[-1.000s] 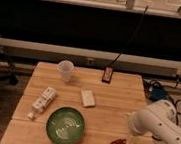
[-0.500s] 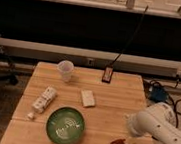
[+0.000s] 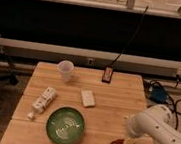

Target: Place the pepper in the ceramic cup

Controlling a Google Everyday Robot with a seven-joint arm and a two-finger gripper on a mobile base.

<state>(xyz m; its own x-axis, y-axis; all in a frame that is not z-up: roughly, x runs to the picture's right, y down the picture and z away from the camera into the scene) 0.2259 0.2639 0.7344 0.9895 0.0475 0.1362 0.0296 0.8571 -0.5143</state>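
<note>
The pepper is a small dark red shape lying on the wooden table near its front right edge. My gripper is at the end of the white arm, above the table and near the pepper's right end. The ceramic cup stands upright at the back left of the table, far from the gripper.
A wide green bowl sits front centre-left. A white bottle lies on its side at the left. A small white block lies mid-table. A dark device with a cable is at the back. Cables hang off the right.
The arm has shifted slightly lower toward the pepper. The pepper has stayed in place.
</note>
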